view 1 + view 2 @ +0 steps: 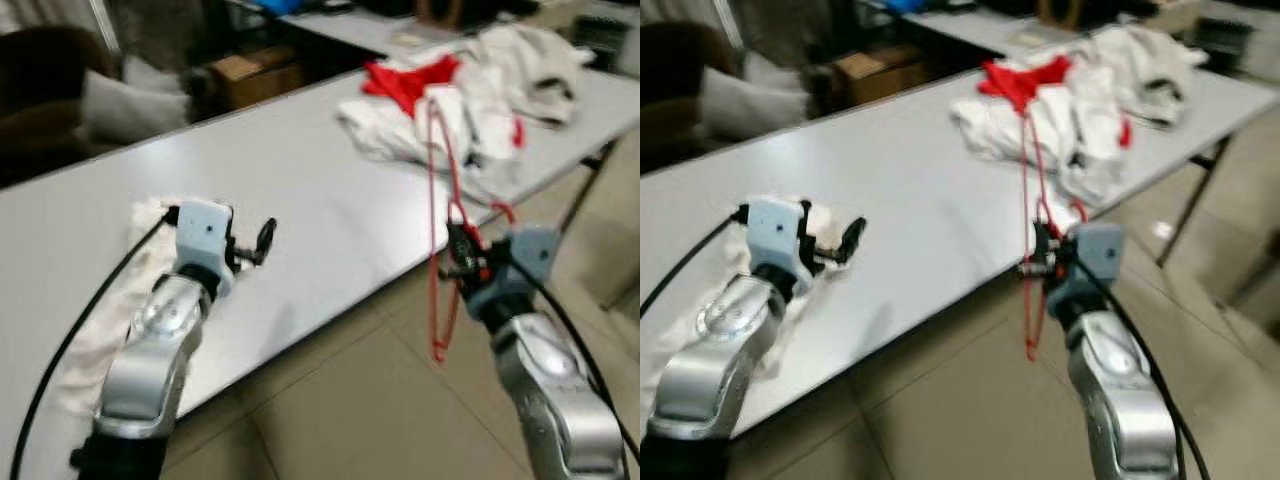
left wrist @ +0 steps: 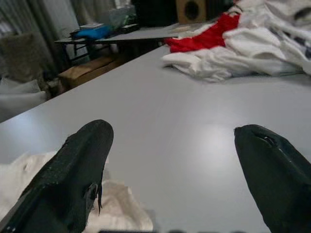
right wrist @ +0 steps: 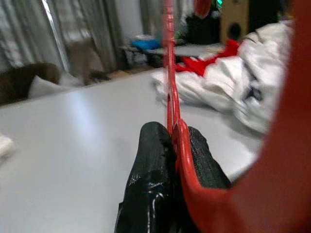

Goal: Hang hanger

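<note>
Right wrist view makes it pretty obvious: the right gripper has its two black fingers clenched on a thin bar of the red hanger, and the red plastic runs up between them and sweeps across the near corner of the shot. From the head cameras, the hanger is standing more or less upright in that grip, just off the front edge of the grey table, with its lower end hanging down over the tiled floor.

The left gripper is over the table near the robot's left side, fingers spread wide apart with nothing between them. A crumpled white cloth lies on the table under that arm.

Further along the table there's a pile of white clothes with a red garment mixed in. Everything's a bit blurry.
</note>
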### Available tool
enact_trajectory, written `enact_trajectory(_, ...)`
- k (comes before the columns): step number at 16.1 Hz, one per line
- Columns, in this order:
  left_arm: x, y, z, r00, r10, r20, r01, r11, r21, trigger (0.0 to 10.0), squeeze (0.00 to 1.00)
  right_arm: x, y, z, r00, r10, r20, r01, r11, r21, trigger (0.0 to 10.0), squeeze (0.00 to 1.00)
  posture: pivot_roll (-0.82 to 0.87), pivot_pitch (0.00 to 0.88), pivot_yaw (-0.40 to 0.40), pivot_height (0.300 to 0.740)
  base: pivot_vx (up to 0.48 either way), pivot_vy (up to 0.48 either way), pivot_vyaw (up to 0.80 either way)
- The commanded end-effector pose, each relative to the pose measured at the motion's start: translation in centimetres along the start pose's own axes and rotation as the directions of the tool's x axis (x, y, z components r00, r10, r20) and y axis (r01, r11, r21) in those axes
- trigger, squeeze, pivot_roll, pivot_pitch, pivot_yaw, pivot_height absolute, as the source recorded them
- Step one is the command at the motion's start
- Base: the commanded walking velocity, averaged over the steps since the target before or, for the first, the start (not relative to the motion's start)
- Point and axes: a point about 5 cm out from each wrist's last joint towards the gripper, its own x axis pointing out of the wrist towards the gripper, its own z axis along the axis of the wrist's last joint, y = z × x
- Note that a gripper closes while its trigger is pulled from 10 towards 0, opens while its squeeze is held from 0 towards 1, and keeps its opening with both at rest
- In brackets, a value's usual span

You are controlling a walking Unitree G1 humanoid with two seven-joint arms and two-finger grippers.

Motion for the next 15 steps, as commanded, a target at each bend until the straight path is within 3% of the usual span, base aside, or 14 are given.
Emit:
enact_trajectory(1, -0.3, 0.8, -0.3, 1.000, 0.010, -0.013, -0.009, 0.999, 0.035, 10.0, 0.00, -0.1, 0.2, -0.1, 1.000, 0.017, -0.008, -0.017, 1.000, -0.017, 10.0, 0.00, -0.11, 0.000, 0.091, 0.740, 0.000, 0.000, 0.00)
enact_trajectory(4, -1.0, 2.1, -1.1, 0.998, -0.004, -0.065, 0.009, 0.998, 0.070, 10.0, 0.00, -0.6, 0.0, -1.1, 0.997, 0.024, -0.067, -0.027, 0.998, -0.050, 10.0, 0.00, -0.11, 0.000, 0.090, 0.740, 0.000, 0.000, 0.00)
enact_trajectory(7, -1.4, 1.8, -1.5, 0.995, -0.049, -0.083, 0.050, 0.999, 0.018, 10.0, 0.00, -1.1, -0.4, -1.3, 0.995, 0.038, -0.088, -0.045, 0.996, -0.071, 10.0, 0.00, -0.11, 0.000, 0.083, 0.740, 0.000, 0.000, 0.00)
enact_trajectory(8, -1.5, 1.6, -1.5, 0.994, -0.067, -0.085, 0.069, 0.998, 0.010, 10.0, 0.99, -1.2, -0.4, -1.3, 0.995, 0.037, -0.088, -0.043, 0.997, -0.067, 10.0, 0.00, -0.11, 0.000, 0.083, 0.740, 0.000, 0.000, 0.00)
enact_trajectory(9, -1.7, 1.2, -1.7, 0.988, -0.109, -0.114, 0.112, 0.993, 0.023, 10.0, 1.00, -1.0, -0.5, -1.4, 0.995, 0.037, -0.093, -0.043, 0.997, -0.068, 10.0, 0.00, -0.11, 0.000, 0.083, 0.740, 0.000, 0.000, 0.00)
enact_trajectory(12, -1.1, 1.4, -3.7, 0.969, -0.089, -0.232, 0.126, 0.981, 0.150, 10.0, 1.00, -0.4, -0.5, -1.4, 0.996, 0.024, -0.089, -0.032, 0.996, -0.086, 10.0, 0.00, -0.15, 0.000, 0.083, 0.740, 0.000, 0.000, 0.00)
enact_trajectory(13, -0.5, 1.6, -3.8, 0.968, -0.064, -0.245, 0.116, 0.972, 0.205, 10.0, 0.60, -0.3, -0.4, -0.8, 0.997, 0.022, -0.072, -0.027, 0.997, -0.069, 10.0, 0.00, -0.14, 0.000, 0.083, 0.740, 0.000, 0.000, 0.00)
enact_trajectory(14, 0.4, 2.0, -4.0, 0.962, -0.007, -0.272, 0.068, 0.974, 0.217, 10.0, 0.00, -0.2, -0.5, -1.1, 0.996, 0.031, -0.085, -0.039, 0.995, -0.088, 10.0, 0.00, -0.15, 0.000, 0.095, 0.740, 0.000, 0.000, 0.00)
enact_trajectory(15, 0.5, 1.9, -4.3, 0.954, -0.006, -0.298, 0.074, 0.973, 0.217, 10.0, 0.00, -0.3, -0.7, -1.3, 0.995, 0.030, -0.092, -0.039, 0.994, -0.103, 10.0, 0.00, -0.15, 0.000, 0.095, 0.740, 0.000, 0.000, 0.00)
